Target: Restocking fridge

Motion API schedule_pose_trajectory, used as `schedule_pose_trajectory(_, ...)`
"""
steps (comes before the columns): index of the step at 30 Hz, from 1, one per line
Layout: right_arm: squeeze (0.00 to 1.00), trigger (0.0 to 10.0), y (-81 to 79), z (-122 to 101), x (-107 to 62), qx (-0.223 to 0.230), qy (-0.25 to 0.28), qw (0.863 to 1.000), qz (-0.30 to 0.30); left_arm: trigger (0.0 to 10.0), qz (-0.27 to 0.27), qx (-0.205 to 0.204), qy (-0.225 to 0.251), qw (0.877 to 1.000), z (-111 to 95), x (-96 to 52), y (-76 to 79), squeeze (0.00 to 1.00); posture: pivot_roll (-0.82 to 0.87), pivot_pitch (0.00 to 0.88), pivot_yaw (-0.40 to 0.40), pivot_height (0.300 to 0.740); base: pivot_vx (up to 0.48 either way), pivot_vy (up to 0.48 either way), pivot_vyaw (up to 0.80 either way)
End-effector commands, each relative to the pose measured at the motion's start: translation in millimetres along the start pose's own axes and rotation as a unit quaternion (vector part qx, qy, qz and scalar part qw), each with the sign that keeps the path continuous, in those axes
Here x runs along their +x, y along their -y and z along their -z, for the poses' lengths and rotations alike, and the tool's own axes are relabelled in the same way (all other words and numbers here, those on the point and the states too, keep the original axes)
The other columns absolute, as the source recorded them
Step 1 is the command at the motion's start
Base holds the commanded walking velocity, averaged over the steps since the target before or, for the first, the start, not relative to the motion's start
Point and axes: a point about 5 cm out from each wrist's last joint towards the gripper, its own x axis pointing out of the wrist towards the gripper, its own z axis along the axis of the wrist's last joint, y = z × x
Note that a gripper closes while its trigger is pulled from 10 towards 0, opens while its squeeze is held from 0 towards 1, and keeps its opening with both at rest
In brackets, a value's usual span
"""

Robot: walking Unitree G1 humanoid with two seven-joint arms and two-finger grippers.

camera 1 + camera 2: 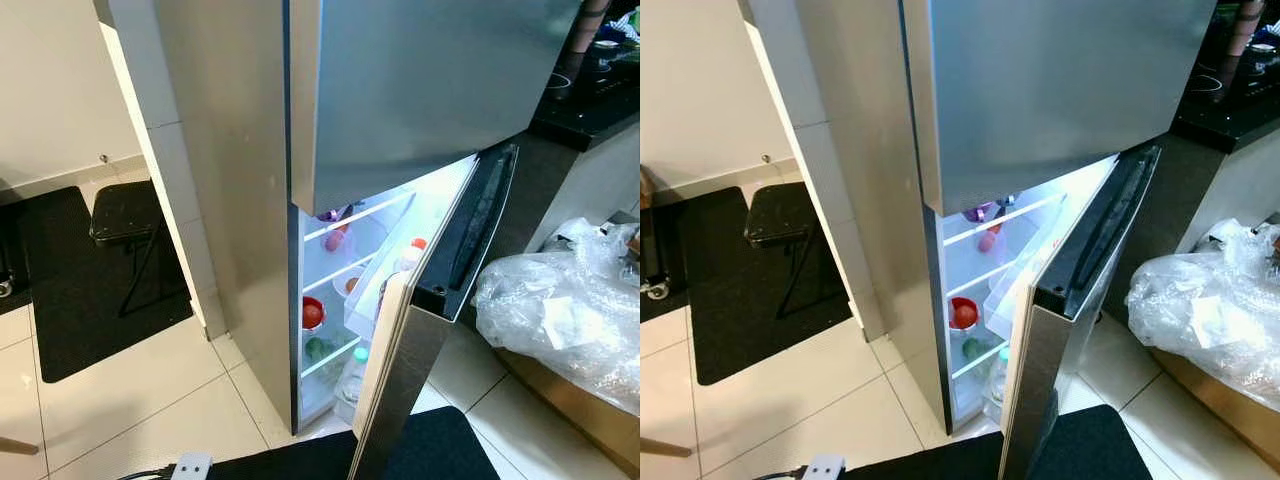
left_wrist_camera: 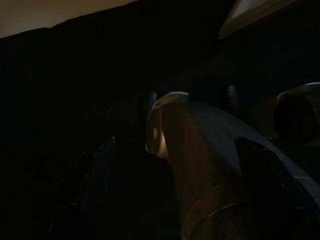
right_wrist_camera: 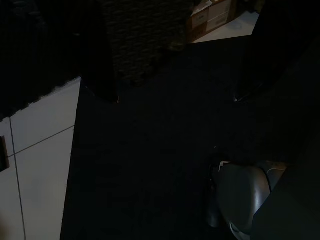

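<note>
Left eye view: the tall stainless-steel fridge (image 1: 250, 200) stands ahead with its upper door shut and its lower steel door (image 1: 430, 300) swung partly open toward the robot, interior lit.
Shelves: a red round bowl (image 1: 313, 314) sits on a middle shelf, greens (image 1: 318, 349) lie below it, and a pinkish item (image 1: 334, 240) rests on the shelf above.
Door rack: bottles with a red cap (image 1: 418, 243) and a green cap (image 1: 360, 354) stand in the door's pockets.
To the right: a crumpled clear plastic bag (image 1: 560, 310) rests on a cardboard box, near the door's edge; a black counter (image 1: 590, 100) lies beyond.
Right eye view: same scene; a black folding stool (image 1: 780, 215) stands on a dark mat (image 1: 730, 290) well apart to the left.
Left wrist view: very dark; the left pincer (image 2: 175, 165) is moving, and I cannot tell whether it is spread or clenched.
Right wrist view: dark; the right pincer hangs over a dark rug and pale floor tiles (image 3: 35, 165), state not discernible.
Step in hand: likely widening the door, since the gap looks narrow for loading.
Advice: swing it wider before reaching in, mind the bag beside it, and aim stock at the bare shelf space above the red bowl.
</note>
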Motion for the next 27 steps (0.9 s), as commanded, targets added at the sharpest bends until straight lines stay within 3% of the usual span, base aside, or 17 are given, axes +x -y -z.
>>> schedule_pose_trajectory(1,0.0,10.0,-2.2,-0.2,0.1,0.005,0.002,1.0,-0.004,10.0,-0.008,0.001,-0.011,1.0,6.0,-1.5,-2.1,0.0,0.04,0.0,-0.012,0.74,-0.255,0.0,0.0)
schedule_pose_trajectory(27,0.0,10.0,0.4,-8.1,0.5,0.0,0.012,1.0,-0.003,10.0,-0.006,0.021,-0.012,1.0,1.4,3.5,7.8,0.0,0.05,0.0,-0.021,0.74,-0.338,0.0,0.0)
